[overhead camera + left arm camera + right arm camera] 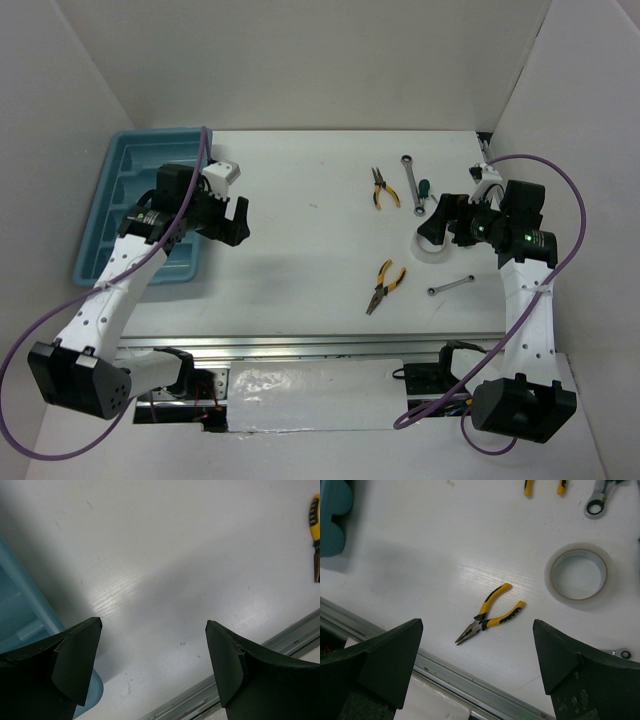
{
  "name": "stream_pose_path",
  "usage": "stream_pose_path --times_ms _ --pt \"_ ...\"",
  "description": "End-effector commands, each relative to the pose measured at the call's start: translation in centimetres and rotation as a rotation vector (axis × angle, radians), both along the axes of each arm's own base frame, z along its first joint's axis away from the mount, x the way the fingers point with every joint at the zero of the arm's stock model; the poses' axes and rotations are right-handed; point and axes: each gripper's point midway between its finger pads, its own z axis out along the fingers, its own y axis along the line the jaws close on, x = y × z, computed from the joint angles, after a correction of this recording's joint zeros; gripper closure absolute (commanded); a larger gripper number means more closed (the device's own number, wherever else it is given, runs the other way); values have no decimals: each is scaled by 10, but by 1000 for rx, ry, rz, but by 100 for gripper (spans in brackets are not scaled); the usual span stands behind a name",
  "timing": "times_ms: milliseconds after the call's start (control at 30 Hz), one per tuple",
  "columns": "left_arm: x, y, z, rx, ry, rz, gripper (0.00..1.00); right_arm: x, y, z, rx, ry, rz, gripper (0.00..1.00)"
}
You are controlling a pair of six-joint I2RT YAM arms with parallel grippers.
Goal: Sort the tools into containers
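L gripper (pixel 155 655): fingers wide apart, holding nothing, over table (pixel 300 230) just beside blue tray (pixel 140 160) | R gripper (pixel 477 650): fingers apart, holding nothing | near pliers (pixel 487 615) flat on table, framed btwn R fingers in wrist view, not touching | tape ring (pixel 551 575) near them, to the right in that view | far pliers (pixel 383 188), screwdriver (pixel 423 190), 2 wrenches (pixel 452 286) on table, well apart from tray.

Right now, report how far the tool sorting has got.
Done: nothing; the tray looks empty where visible. In hand: nothing; left gripper and right gripper hang open. Left: near pliers, far pliers, far wrench, near wrench, screwdriver and tape ring, all on the table.
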Motion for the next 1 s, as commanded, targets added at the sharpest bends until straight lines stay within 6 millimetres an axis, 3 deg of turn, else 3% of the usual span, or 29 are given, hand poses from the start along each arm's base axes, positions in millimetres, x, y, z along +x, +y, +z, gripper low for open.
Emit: stream_pose_path --times_ms 0,133,200,400,533,667,800,867,900,933,967 --pt "1 -11 -28 2 76 -88 1 -13 16 -9 48 29 93 0" --pt "-2 -13 -54 9 142 -112 3 -17 18 -20 51 58 110 0" --pt "1 -12 -60 25 156 -114 1 -17 17 -27 53 84 109 0" --pt "-11 -35 -74 21 284 -232 1 -17 20 -38 59 144 142 0" --pt "-13 -43 -74 30 291 -262 1 -18 25 -38 23 155 155 0" --pt "-11 -43 -61 23 227 -251 1 -20 34 -35 -15 123 173 0" --pt "-2 -44 -44 32 119 -200 1 -9 20 -38 -76 122 81 0" --pt "-4 -53 -52 119 134 -194 4 1 11 -44 -115 163 54 5" --pt "-2 -57 -47 135 129 -203 10 2 7 -49 -143 197 44 18" --pt "0 -61 -55 157 161 -209 12 7 5 -60 -156 251 44 23" --pt "-3 -66 -57 170 175 -223 15 11 4 -58 -169 259 45 28"
